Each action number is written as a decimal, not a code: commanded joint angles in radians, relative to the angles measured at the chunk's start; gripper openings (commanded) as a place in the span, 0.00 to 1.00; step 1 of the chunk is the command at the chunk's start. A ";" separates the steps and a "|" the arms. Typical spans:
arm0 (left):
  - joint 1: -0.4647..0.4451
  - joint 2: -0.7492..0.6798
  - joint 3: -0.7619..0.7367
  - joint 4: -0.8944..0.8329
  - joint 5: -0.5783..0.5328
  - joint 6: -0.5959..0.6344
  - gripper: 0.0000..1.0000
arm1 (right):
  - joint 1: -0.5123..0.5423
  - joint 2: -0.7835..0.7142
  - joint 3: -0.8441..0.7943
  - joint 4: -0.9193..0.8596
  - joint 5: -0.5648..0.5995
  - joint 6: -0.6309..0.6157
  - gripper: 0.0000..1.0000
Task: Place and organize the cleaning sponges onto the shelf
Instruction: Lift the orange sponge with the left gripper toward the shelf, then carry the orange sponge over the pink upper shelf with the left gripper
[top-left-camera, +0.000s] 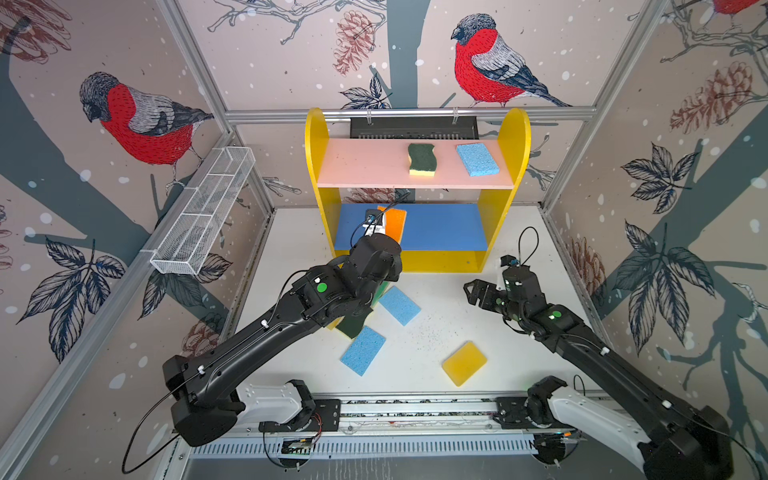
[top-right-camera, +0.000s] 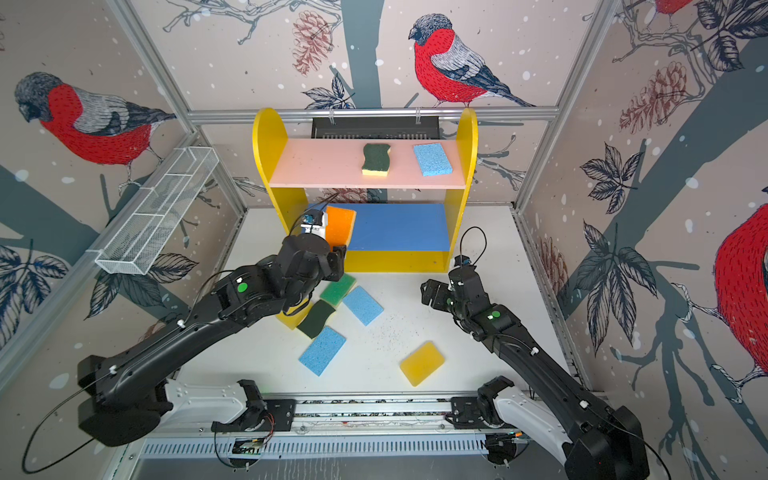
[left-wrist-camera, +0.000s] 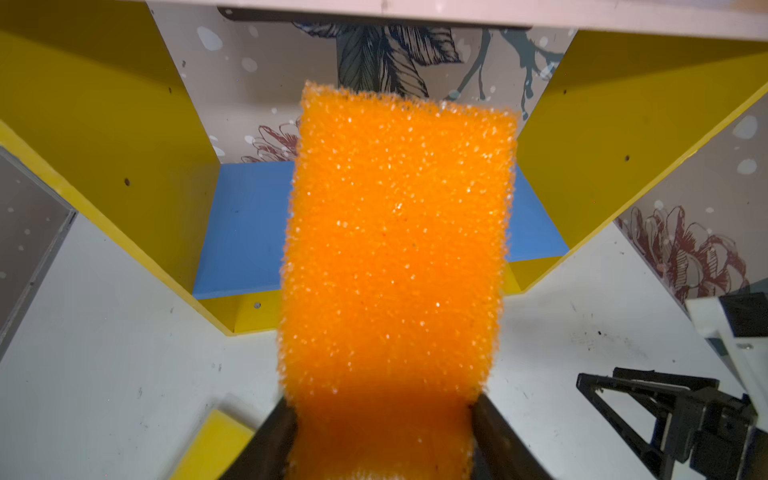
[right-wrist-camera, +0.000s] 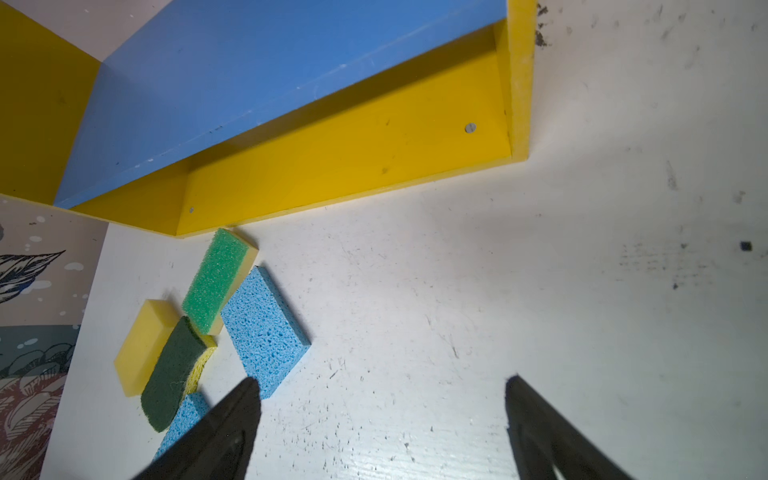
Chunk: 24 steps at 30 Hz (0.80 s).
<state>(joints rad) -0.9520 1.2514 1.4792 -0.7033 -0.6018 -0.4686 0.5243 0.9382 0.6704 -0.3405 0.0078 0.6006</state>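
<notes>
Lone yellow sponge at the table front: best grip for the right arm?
Probably straight down from above, pinching the yellow sponge across its long edges, mid-length. It lies flat, turned diagonally, apart from the nearest blue sponge, so both edges are free. The right gripper is open and empty.

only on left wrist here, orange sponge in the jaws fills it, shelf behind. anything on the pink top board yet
observer: two: a wavy green scourer and a light blue sponge, lying apart.
operator: how many on the table
observer: six: green sponge, blue sponge, dark scourer, yellow sponge and second blue sponge bunched before the shelf, lone yellow sponge apart.
operator: right gripper carrying anything
observer: no, the right gripper is open, nothing between its jaws, over bare table.
</notes>
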 joint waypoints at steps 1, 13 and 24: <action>0.009 0.005 0.064 -0.011 -0.072 0.062 0.55 | 0.019 -0.004 0.028 -0.034 0.060 -0.049 0.92; 0.168 0.111 0.274 0.073 -0.012 0.244 0.54 | 0.138 0.006 0.095 -0.057 0.164 -0.141 0.92; 0.337 0.275 0.466 0.099 0.137 0.309 0.53 | 0.144 0.010 0.158 -0.055 0.174 -0.224 0.92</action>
<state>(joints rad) -0.6407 1.5032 1.9121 -0.6506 -0.5232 -0.1856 0.6666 0.9504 0.8120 -0.3973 0.1631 0.4171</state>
